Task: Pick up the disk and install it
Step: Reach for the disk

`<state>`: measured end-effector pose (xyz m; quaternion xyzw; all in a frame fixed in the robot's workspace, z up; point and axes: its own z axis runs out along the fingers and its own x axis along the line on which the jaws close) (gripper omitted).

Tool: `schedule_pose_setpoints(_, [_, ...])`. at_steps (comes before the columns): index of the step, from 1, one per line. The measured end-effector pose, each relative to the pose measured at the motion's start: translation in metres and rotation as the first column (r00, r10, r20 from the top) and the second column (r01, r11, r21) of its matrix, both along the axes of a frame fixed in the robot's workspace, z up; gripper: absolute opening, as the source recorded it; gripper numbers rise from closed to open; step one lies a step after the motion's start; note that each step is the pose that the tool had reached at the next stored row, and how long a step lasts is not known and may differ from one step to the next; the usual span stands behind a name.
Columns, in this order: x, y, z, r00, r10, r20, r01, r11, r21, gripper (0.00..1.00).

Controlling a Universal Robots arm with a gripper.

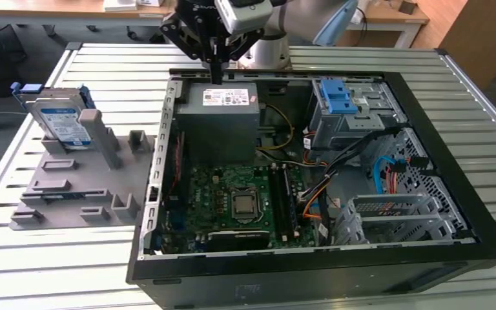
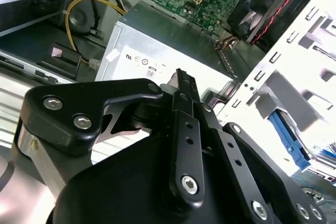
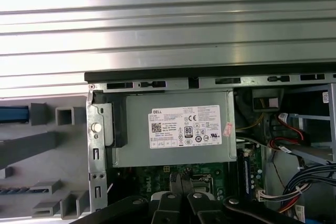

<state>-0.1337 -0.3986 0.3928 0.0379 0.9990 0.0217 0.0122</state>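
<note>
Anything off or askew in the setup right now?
Nothing stands out. The silver-grey hard drive in its blue carrier stands on edge in the grey plastic fixture; the black gripper hangs shut above the grey power supply box.

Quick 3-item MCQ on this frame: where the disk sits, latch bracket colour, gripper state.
1. The disk is: A) standing in the grey fixture outside the computer case; B) lying on the motherboard; C) flat on the table slats.
2. The latch bracket atop the drive cage is: A) red; B) blue; C) yellow.
3. The gripper is: A) shut on the disk; B) open around a cable; C) shut and empty above the power supply.
1 A: it stands on edge in the fixture; 2 B: blue plastic tops the cage; 3 C: its fingers meet with nothing between.
</note>
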Motion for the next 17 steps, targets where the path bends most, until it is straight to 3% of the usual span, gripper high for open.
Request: schedule_pose_setpoints(17, [-0.015, 0.0030, -0.0008, 1.0000, 0.000, 0.0000, 0.000, 1.0000, 0.0000, 0.11])
